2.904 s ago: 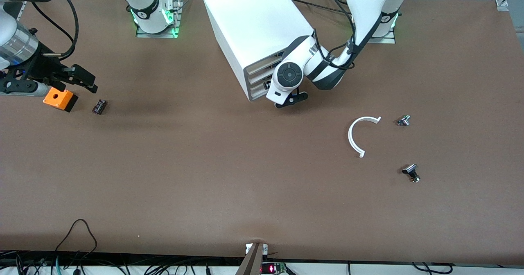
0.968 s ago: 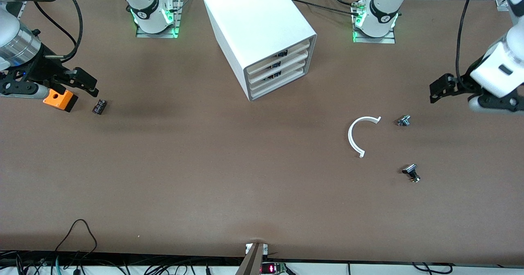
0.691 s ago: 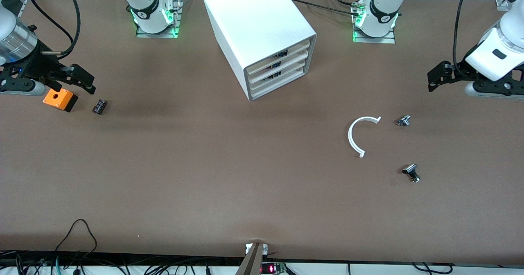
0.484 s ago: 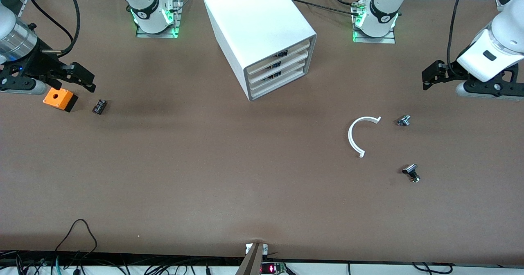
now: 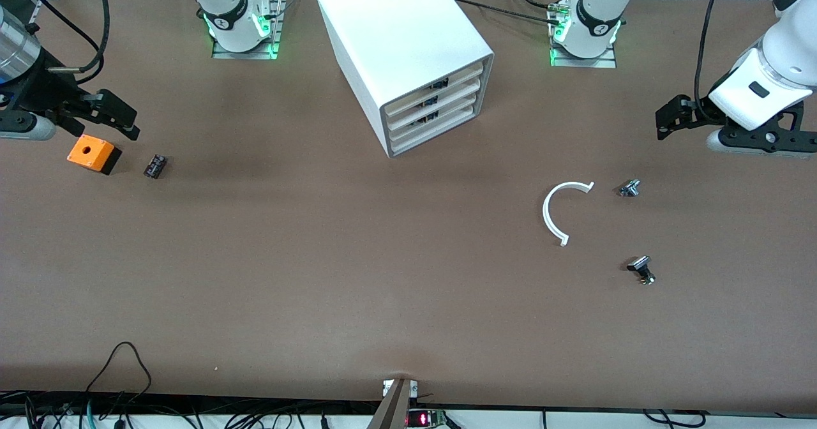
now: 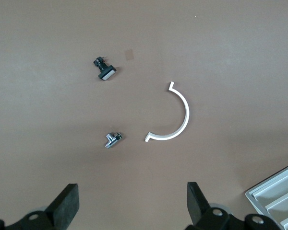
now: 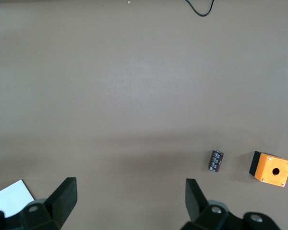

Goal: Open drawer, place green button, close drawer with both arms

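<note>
The white cabinet (image 5: 396, 27) stands at the back middle with all three drawers shut. The lowest drawer (image 5: 447, 121) shows its small black handle. The green-capped button is out of view. My left gripper (image 5: 667, 119) is open and empty, over the table at the left arm's end; in the left wrist view (image 6: 133, 211) only bare table lies between its fingers. My right gripper (image 5: 118, 116) is open and empty, over the table at the right arm's end beside the orange box (image 5: 93, 154). It also shows in the right wrist view (image 7: 129, 206).
A small dark part (image 5: 155, 166) lies beside the orange box. A white arc piece (image 5: 553, 228), a silver knob (image 5: 629, 188) and a black knob (image 5: 641, 269) lie toward the left arm's end. Cables run along the table's front edge.
My left arm has drawn back from the cabinet's front to its own end of the table. My right gripper is still over the table beside the orange box. The drawers stay shut.
</note>
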`<state>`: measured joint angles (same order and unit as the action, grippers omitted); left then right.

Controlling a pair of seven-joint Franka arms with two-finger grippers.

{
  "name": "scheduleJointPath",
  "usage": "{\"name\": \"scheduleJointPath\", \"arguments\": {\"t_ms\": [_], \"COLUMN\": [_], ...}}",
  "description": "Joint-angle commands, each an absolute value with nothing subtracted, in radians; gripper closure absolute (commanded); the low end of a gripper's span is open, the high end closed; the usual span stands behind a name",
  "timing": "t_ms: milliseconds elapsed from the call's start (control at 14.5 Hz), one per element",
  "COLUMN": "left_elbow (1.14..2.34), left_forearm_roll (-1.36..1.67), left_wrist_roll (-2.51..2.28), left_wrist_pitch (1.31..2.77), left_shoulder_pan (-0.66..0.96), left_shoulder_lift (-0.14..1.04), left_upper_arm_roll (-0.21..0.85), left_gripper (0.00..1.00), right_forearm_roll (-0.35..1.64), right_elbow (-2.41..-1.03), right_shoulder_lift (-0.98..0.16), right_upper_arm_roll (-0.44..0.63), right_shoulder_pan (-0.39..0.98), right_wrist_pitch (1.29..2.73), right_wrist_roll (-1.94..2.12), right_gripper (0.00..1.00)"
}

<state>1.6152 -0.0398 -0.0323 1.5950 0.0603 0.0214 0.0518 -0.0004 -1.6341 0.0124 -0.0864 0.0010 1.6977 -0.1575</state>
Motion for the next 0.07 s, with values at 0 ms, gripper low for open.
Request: {"name": "scheduleJointPath", "arguments": {"t_ms": [0], "left_elbow": [1.582], "left_forearm_roll": [-0.025], "left_wrist_roll": [-0.025], "left_wrist_pitch": [1.569], "left_shoulder_pan": [0.061], "left_shoulder_lift": [0.037], "left_upper_arm_roll": [0.052], "left_gripper": [0.01], "right_forearm_roll": [-0.002], "right_elbow": [-1.6], "right_shoulder_lift": [-0.006], "right_upper_arm_roll": [-0.101], "right_shoulder_pan": [-0.014], "right_wrist_pitch": [1.674], "right_wrist_roll": [-0.155], "right_gripper": [0.0]}}
